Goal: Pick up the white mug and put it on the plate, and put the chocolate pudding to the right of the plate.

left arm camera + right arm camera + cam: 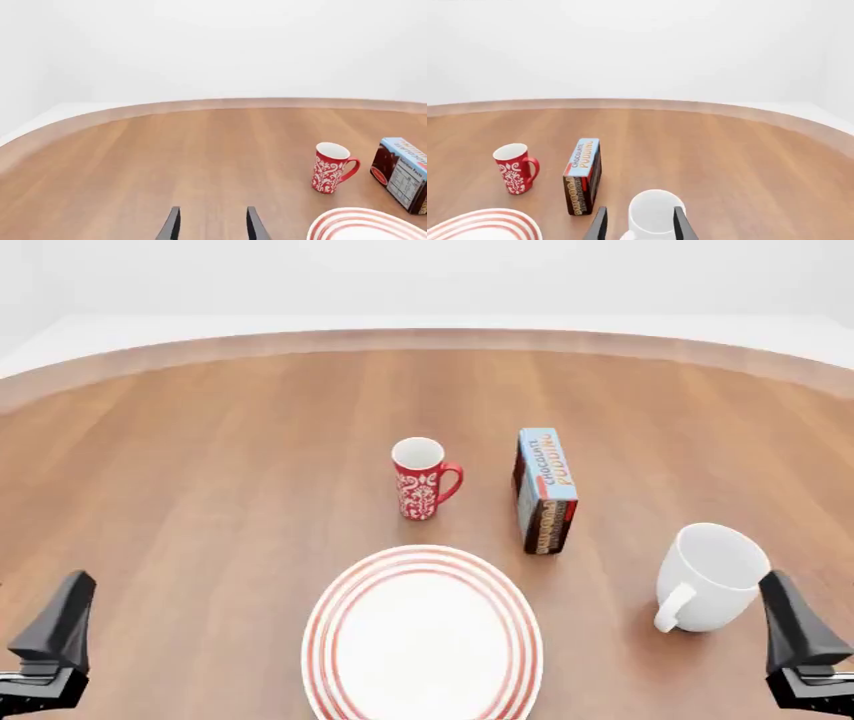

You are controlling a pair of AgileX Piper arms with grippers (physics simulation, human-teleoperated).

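Right gripper [636, 225] low, level, fingers apart, facing white mug [656, 214].

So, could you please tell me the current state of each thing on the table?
white mug: upright, empty, not on the plate
plate: empty
pudding box: on its edge, behind the plate's right side
red mug: upright, empty
left claw: open, empty
right claw: open, mug ahead

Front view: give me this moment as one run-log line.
white mug: table, right of plate | chocolate pudding: behind plate | left end effector: open, empty | right end effector: open
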